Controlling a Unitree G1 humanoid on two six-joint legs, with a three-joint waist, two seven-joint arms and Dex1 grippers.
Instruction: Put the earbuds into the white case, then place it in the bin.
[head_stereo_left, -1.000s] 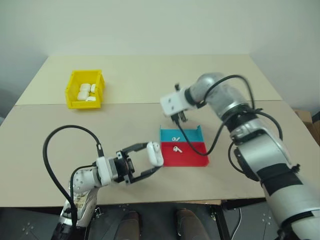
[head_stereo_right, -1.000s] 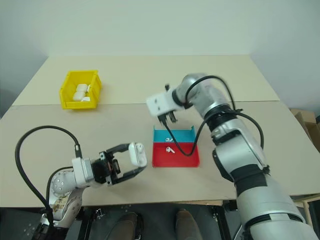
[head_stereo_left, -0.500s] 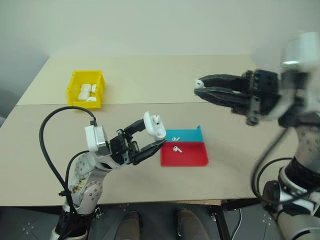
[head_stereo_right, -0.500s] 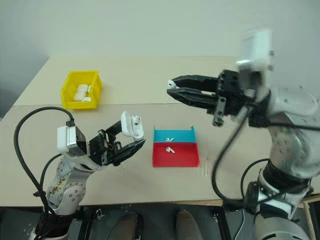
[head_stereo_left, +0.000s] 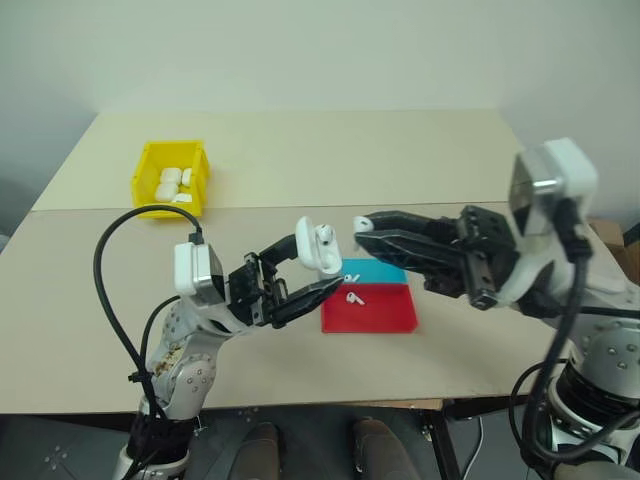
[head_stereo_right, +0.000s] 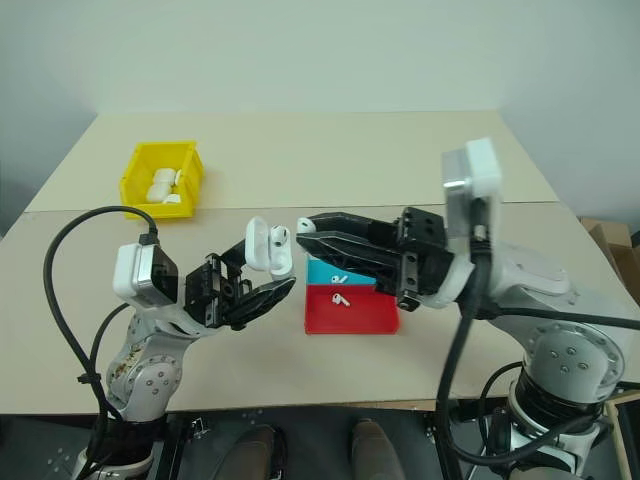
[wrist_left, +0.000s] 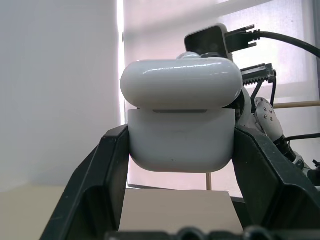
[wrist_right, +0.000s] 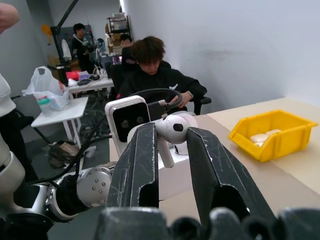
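Now the right claw (head_stereo_left: 362, 225), pinching an earbud (wrist_right: 172, 131), has swung back beside the white case (head_stereo_left: 318, 247) raised higher in the clenched left claw (head_stereo_left: 315, 272).

You see a glossy white case (head_stereo_left: 318, 246) in the left black pincer (head_stereo_left: 312, 268), a white earbud (wrist_right: 170, 131) in the right black pincer (head_stereo_left: 362, 229), a yellow bin (head_stereo_left: 171, 178) with seemingly white contents, a red-and-blue tray (head_stereo_left: 370, 296), and a beige table (head_stereo_left: 300, 160).

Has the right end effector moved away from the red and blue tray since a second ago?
Yes. The right end effector, shut on an earbud, has swung from above the tray toward the white case.
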